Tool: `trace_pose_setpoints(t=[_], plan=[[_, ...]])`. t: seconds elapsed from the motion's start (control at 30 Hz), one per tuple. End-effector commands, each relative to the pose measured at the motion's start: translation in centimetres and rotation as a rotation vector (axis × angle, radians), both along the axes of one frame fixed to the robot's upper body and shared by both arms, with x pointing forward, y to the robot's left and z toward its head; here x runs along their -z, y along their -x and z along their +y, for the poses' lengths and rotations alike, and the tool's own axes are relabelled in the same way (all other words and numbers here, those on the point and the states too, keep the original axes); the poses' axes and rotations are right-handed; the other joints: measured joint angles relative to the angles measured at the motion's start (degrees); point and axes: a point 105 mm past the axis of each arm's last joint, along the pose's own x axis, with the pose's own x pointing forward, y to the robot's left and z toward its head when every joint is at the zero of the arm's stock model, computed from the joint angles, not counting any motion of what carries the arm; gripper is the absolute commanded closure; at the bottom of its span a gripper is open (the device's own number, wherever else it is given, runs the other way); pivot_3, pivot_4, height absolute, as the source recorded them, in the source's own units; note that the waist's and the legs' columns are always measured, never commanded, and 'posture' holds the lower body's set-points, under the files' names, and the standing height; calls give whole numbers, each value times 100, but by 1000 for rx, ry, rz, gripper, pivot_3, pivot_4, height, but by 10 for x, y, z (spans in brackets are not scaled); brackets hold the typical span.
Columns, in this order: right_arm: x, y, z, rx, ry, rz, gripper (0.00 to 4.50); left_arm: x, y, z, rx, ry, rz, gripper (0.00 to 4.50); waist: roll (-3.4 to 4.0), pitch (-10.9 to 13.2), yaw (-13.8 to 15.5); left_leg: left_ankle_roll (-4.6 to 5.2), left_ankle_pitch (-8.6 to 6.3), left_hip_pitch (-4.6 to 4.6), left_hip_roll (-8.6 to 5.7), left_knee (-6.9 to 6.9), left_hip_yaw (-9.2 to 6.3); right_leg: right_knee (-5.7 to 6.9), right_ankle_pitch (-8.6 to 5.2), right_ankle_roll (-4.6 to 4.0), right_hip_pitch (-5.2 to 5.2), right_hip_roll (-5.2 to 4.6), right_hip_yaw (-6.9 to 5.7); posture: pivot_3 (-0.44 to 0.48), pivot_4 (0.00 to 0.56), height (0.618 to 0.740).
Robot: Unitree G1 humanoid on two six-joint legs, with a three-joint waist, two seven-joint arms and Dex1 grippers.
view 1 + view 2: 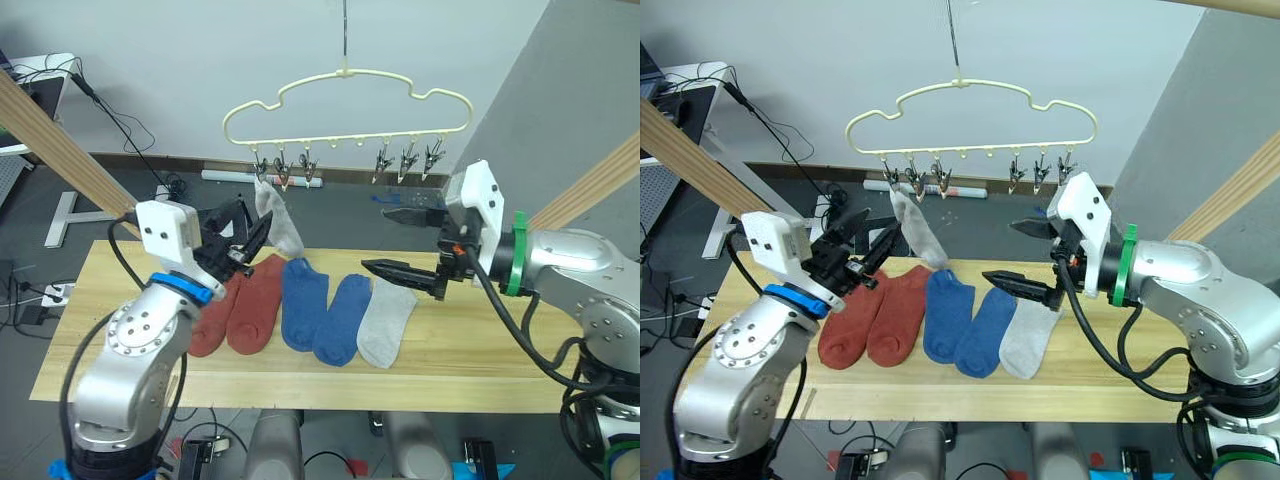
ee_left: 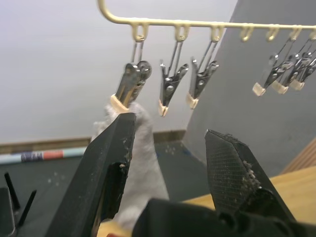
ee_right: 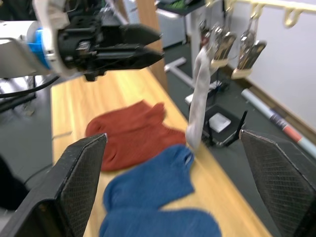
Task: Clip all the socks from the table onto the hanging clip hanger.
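Status at this point: one light grey sock (image 1: 278, 222) hangs from the leftmost clip (image 2: 132, 84) of the pale yellow hanger (image 1: 345, 100), and five socks lie side by side on the desk (image 1: 120, 330), toes toward the robot: two rust-red socks (image 1: 245, 305), two blue socks (image 1: 320, 310) and a second grey sock (image 1: 388, 320). Your left gripper (image 1: 240, 240) sits just beside the hanging sock with its fingers apart and holding nothing; in the left wrist view the sock lies behind one finger, not between the two. Your right gripper (image 1: 405, 240) hovers above the far end of the grey sock on the desk, fingers spread wide and empty, the lower finger well above the cuff. Five clips remain free: two next to the occupied one and a group of three (image 1: 408, 160) toward the hanger's right end. The relation that governs the coming move is the one between the left gripper and the hanging sock: that sock hangs right beside the fingers, and the left arm is clearly the nearer one. You would likely draw the right gripper back up and to the right, away from the grey sock on the desk.
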Motion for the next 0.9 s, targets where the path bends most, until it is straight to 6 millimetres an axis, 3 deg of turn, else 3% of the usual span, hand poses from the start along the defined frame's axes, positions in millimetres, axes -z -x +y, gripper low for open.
trace_pose_setpoints(t=[0.03,0.23,0.43,0.67,0.9], plan=[[-7,9,-1,-26,7,-30,7,-7,4,-4,-20,-40,-90,1935,0,0,-9,2,1,0,1,3,0,0,2,3,0,2,1,-153,318,740],[-12,11,-12,-22,44,-27,7,-1,1,-10,-55,-23,-108,1935,1,0,-41,10,6,-1,0,6,3,0,8,7,2,3,7,-177,340,740],[-18,12,-18,-10,40,-32,7,-11,-6,-6,-97,34,-117,1935,0,1,-79,10,6,-6,-1,7,-1,-1,8,8,2,4,3,-185,352,740],[-31,11,-30,63,-166,-22,7,-11,-20,-9,-89,95,-64,1935,0,1,-141,11,6,-7,-2,8,-2,-1,8,9,4,4,2,-212,357,740],[-31,13,-38,93,-249,6,7,-11,-27,-9,-80,93,-47,1935,0,1,-166,11,6,-7,-1,7,0,-1,9,10,2,5,5,-219,353,740]])
